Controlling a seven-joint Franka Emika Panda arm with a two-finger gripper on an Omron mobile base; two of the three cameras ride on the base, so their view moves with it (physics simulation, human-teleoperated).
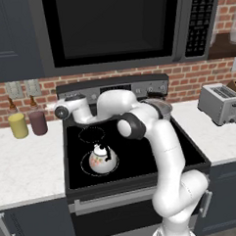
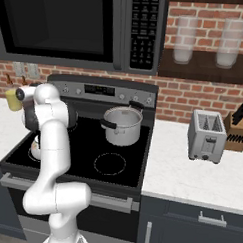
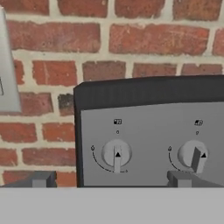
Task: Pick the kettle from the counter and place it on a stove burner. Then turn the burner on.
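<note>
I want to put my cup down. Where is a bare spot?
The white counter between the two jars and the stove's edge is bare. So is the counter in front of the toaster. The stove, with kettle and pot, is crowded.

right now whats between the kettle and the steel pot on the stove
In the left base view, the robot's white arm crosses between the kettle and the steel pot.
</note>
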